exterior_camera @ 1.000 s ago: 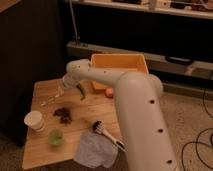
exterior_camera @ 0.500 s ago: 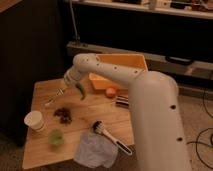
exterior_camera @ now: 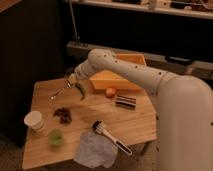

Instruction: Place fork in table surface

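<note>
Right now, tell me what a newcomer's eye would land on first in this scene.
The big white arm reaches in from the right, its gripper shut on the fork over the far left of the table surface. Behind it, the orange bin stands out at the table's back edge. Near the front edge lie a white-handled brush and a grey cloth.

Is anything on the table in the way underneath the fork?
Nothing visible. The gripper, shut on the fork, hangs over the far left of the table surface; the dark clump lies nearer the camera.
</note>
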